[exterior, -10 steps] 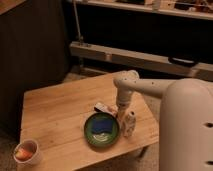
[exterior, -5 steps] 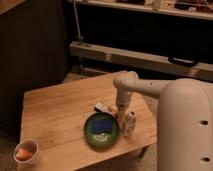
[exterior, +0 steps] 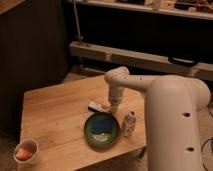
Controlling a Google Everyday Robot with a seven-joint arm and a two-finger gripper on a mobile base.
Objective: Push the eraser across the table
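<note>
Single view, looking down at an angle on the tabletop [exterior: 55,115], light wooden planks, set against a dark background with a pale horizontal rail [exterior: 130,56] behind it.

The arm [exterior: 150,87] comes in from the right side and bends down over the middle of the tabletop. The tool [exterior: 114,107] points straight down, tip at or just above the wood, fingers closed, nothing held between them.

The eraser [exterior: 96,106] lies flat near the centre of the tabletop, slightly toward the far edge. It sits just beside the tool, on its left as seen here; whether the two touch cannot be told. Pale upper face with a dark edge showing.

Green plate [exterior: 101,131] sits just nearer than the eraser and the tool, toward the near edge, close to the eraser but apart from it. A blue rectangular pad [exterior: 102,125] rests on the plate.

Small white bottle [exterior: 129,123] stands upright just beside the plate's right rim, near the right edge of the tabletop.

A small bowl [exterior: 28,152] sits at the near left corner, something orange inside.
</note>
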